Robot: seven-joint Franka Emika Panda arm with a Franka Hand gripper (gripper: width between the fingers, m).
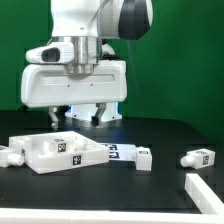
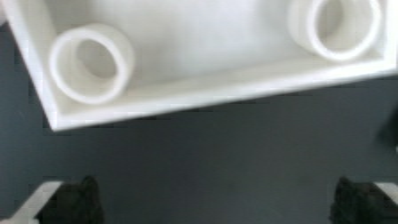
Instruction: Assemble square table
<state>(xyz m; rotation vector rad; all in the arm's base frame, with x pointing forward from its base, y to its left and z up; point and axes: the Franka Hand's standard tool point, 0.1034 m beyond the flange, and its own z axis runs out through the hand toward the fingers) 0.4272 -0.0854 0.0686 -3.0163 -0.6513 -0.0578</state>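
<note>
Gripper (image 1: 88, 114) hangs above the black table (image 1: 160, 135), its jaws wide apart and holding nothing. In the wrist view the two fingertips (image 2: 71, 198) stand far from each other over bare table. From the exterior view's left come one stubby leg (image 1: 10, 155) at the edge, just beside it the square tabletop (image 1: 60, 152) with round corner sockets (image 2: 89, 65), then the marker board (image 1: 118, 150), a second leg (image 1: 143, 157) and, well apart, a third leg (image 1: 197, 158).

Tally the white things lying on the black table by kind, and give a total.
Square tabletop panel: 1
Stubby legs: 3
Marker board: 1
White bar, cut off at the picture's edge: 1
Total: 6
</note>
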